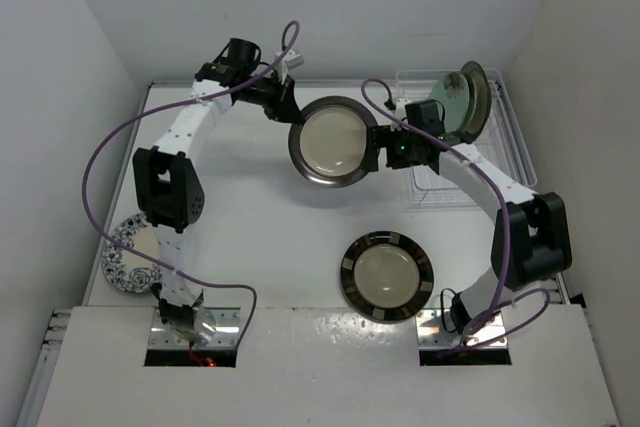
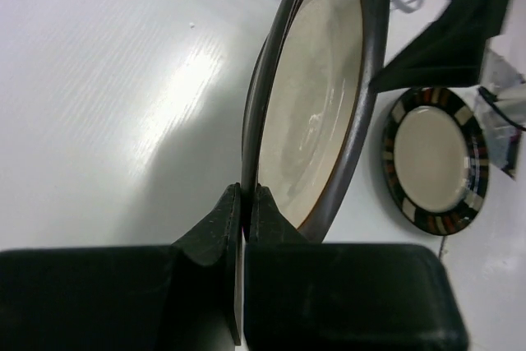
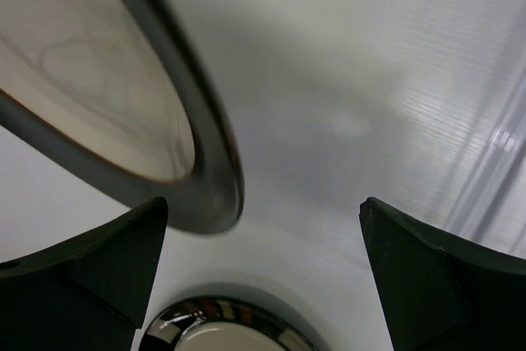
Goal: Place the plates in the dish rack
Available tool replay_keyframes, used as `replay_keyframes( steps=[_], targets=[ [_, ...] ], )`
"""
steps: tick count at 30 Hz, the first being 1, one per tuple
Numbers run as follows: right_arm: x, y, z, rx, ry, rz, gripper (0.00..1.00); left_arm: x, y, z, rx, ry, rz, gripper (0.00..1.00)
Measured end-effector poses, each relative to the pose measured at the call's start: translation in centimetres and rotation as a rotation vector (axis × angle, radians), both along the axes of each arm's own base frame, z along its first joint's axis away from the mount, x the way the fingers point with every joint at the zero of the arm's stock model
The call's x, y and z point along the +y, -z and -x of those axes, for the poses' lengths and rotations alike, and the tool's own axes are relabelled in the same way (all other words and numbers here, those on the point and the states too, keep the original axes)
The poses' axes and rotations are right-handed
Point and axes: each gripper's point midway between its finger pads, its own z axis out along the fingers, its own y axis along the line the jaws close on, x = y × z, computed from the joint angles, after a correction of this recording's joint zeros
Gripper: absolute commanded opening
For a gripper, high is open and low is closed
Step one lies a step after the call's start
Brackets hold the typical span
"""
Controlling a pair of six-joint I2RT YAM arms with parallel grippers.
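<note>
The top view alone shows the whole layout: the left gripper [image 1: 292,119] holds a cream plate [image 1: 333,140] with a dark-grey rim above the middle of the table [image 1: 250,217], just left of the dish rack [image 1: 500,162]; the right gripper [image 1: 385,147] sits at the plate's opposite edge; a mint-green plate [image 1: 458,99] stands upright at the rack's far end, with another rim just behind it; a blue-patterned plate [image 1: 128,255] lies at the table's left edge, partly under the left arm.

The left wrist view gives the grip that the top view hides; the left fingers [image 2: 215,223] are pressed onto the plate's dark rim, pinching it, and the plate is seen nearly edge-on with a glossy cream face. A black-banded plate [image 2: 436,158] lies flat on the table beyond it.

The right wrist view shows the right gripper's fingers [image 3: 90,265] spread wide (neither touches anything); the held plate's rim is near the left finger, and the banded plate's edge shows at the bottom.
</note>
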Motion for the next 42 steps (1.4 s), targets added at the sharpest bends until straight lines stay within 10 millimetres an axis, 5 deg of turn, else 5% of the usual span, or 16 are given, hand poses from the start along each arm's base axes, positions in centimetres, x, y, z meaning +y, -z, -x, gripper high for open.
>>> replay_keyframes(
  steps=[5,8,9,10,11,13,15,16,20,21,24,27,31,35,39,42],
  targets=[
    [1.9,-0.2,-1.4,-0.041,-0.038,-0.094,0.95,-0.3,-0.9,1.0,0.029,0.045,0.06,0.0],
    [3.3,-1.3,-2.2,-0.095,-0.07,-0.183,0.6,-0.5,-1.2,1.4,0.036,0.065,0.085,0.0],
    [3.8,-1.7,-2.3,-0.109,-0.081,-0.212,0.29,-0.6,-1.3,1.5,0.037,0.07,0.092,0.0],
    [4.4,-2.2,-2.4,-0.121,-0.094,-0.243,0.14,-0.6,-1.4,1.5,0.037,0.075,0.098,0.0],
    [5.0,-2.5,-2.1,-0.121,-0.117,-0.27,0.04,-0.5,-1.3,1.2,0.017,0.072,0.089,0.0],
    [6.0,-3.3,-1.6,-0.121,-0.16,-0.33,0.0,0.2,-1.5,0.0,-0.033,0.06,0.092,0.0],
    [6.6,-3.6,-1.4,-0.136,-0.172,-0.338,0.0,0.9,-1.6,-0.2,-0.017,0.044,0.1,0.32],
    [6.6,-3.8,-1.4,-0.143,-0.171,-0.337,0.0,1.0,-1.7,-0.1,-0.006,0.037,0.102,0.61],
    [5.0,-4.4,-1.8,-0.18,-0.123,-0.277,0.0,0.8,-2.1,-0.1,0.02,0.015,0.103,1.0],
    [4.3,-4.7,-1.9,-0.186,-0.107,-0.26,0.0,0.8,-2.3,-0.2,0.015,0.007,0.099,1.0],
    [1.5,-7.0,-3.5,-0.212,-0.042,-0.197,0.0,1.3,-2.8,-1.0,0.001,-0.033,0.082,1.0],
    [-2.3,-12.0,-6.5,-0.322,0.046,-0.146,0.0,2.8,-3.0,-2.2,-0.015,-0.096,0.061,1.0],
    [-10.5,-21.1,-9.2,-0.577,0.233,-0.027,0.0,5.7,-2.7,-3.7,-0.011,-0.184,0.044,1.0],
    [-20.3,-27.9,-7.9,-0.788,0.479,0.189,0.0,8.1,-1.9,-3.9,0.013,-0.248,0.026,1.0],
    [-27.9,-30.9,-5.8,-0.872,0.67,0.403,0.0,8.7,-1.4,-3.6,0.027,-0.266,0.013,1.0],
    [-31.7,-30.6,-5.2,-0.853,0.751,0.54,0.0,8.7,-0.9,-3.2,0.04,-0.268,0.006,1.0]
  ],
)
